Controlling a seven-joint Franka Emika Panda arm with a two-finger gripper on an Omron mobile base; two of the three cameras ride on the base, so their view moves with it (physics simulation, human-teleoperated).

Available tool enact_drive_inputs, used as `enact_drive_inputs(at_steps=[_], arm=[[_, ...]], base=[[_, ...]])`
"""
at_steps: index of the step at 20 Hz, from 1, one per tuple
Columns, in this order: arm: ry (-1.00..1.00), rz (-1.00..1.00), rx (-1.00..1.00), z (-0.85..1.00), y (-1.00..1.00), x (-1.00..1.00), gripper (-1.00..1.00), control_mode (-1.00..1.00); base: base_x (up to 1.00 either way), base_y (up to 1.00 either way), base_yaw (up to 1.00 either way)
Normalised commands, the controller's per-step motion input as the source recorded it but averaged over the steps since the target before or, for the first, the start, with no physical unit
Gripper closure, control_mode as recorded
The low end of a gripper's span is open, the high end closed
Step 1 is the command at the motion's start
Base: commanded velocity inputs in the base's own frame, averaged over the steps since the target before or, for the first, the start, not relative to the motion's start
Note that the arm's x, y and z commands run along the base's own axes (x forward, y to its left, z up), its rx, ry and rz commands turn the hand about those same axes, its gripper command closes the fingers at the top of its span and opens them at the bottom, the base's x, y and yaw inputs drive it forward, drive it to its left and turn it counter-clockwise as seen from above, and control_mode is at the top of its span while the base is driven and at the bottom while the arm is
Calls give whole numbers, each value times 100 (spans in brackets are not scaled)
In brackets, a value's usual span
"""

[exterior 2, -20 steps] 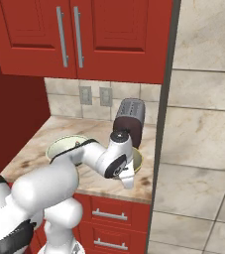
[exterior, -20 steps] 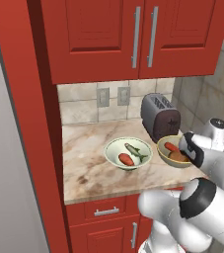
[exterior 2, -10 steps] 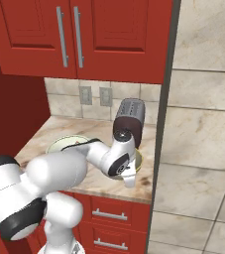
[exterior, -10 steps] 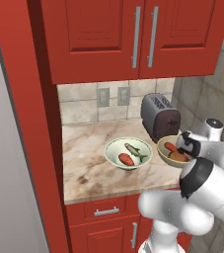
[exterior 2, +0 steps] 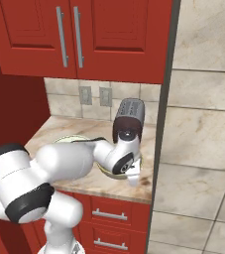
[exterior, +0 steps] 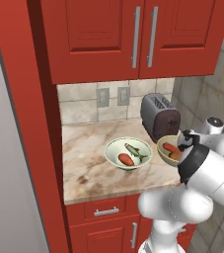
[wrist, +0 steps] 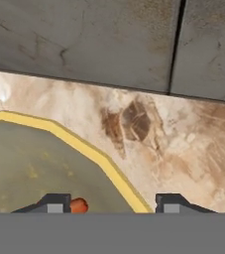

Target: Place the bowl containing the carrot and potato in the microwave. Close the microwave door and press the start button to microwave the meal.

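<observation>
Left base view: the bowl (exterior: 168,148) stands on the marbled bench (exterior: 89,163) at its right end, just in front of the dark toaster (exterior: 159,116), with the carrot (exterior: 171,147) lying inside it; a brownish patch beside the carrot may be the potato, though this cannot be confirmed. The arm's white wrist covers the bowl's right edge, and the pincer itself is hidden behind it. To the left of the bowl, close by but apart from it, sits a paler bowl (exterior: 129,152) holding a fish and a red piece. Red wall cabinets (exterior: 133,34) hang above. Right base view: the arm's forearm and wrist lie across the bowl (exterior 2: 109,171), of which a thin rim shows below the wrist; the toaster (exterior 2: 129,117) stands directly behind, and the pale bowl's rim (exterior 2: 69,139) shows to the left. Hand view: the pincer (wrist: 110,203) straddles the yellow rim of the bowl (wrist: 79,144), one fingertip (wrist: 54,202) inside over the olive interior, the other outside over the bench (wrist: 183,149). A stub of carrot (wrist: 78,205) lies just beside the inner tip. The jaws stand moderately apart either side of the rim; contact with the rim cannot be told. A grey tiled wall (wrist: 109,39) rises just beyond.
</observation>
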Motion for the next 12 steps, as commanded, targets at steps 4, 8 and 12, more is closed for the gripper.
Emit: enact_drive_inputs(at_steps=[4, 8, 12], arm=[[0, 0, 0, -3, 0, 0, 100, -100], [0, 0, 0, 0, 6, -10, 100, -100], [-5, 6, 0, 32, 23, -50, 100, -100]], base=[[0, 0, 0], [0, 0, 0], [0, 0, 0]])
